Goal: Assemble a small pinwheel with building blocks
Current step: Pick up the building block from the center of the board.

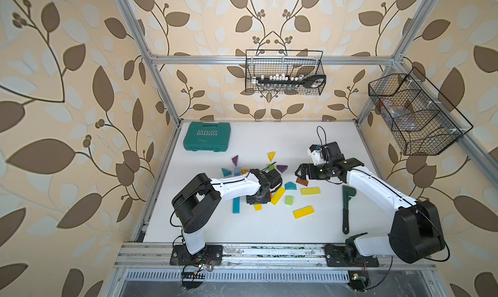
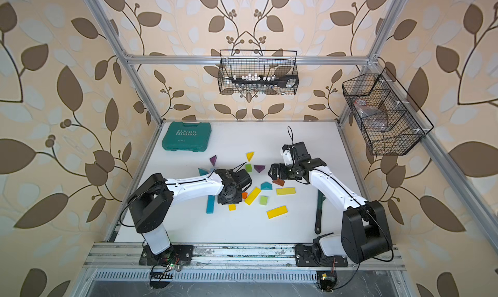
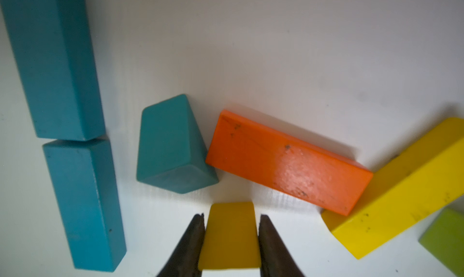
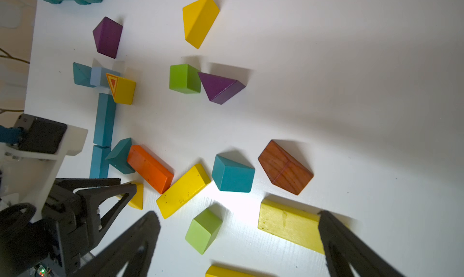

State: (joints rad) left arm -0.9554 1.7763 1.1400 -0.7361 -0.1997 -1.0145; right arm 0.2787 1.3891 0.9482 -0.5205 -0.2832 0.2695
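Observation:
My left gripper [image 3: 231,221] is shut on a small yellow wedge [image 3: 229,235] that rests on the white table [image 1: 269,228]. Just beyond it lie a teal wedge [image 3: 173,145], an orange block [image 3: 286,160], two teal bars end to end [image 3: 82,203] and a long yellow bar [image 3: 396,187]. My right gripper [image 4: 238,214] hangs open above a light green cube [image 4: 203,230] and a yellow bar [image 4: 288,225], touching neither. Further building blocks lie scattered: purple wedges [image 4: 221,87], a green cube [image 4: 184,78], a brown block [image 4: 286,167], a teal house-shaped block [image 4: 233,174].
A teal tool case [image 1: 207,139] lies at the table's back left. A dark green wrench [image 1: 346,209] lies to the right of the blocks, under the right arm. Wire baskets hang on the back rail [image 1: 283,72] and the right rail [image 1: 415,115].

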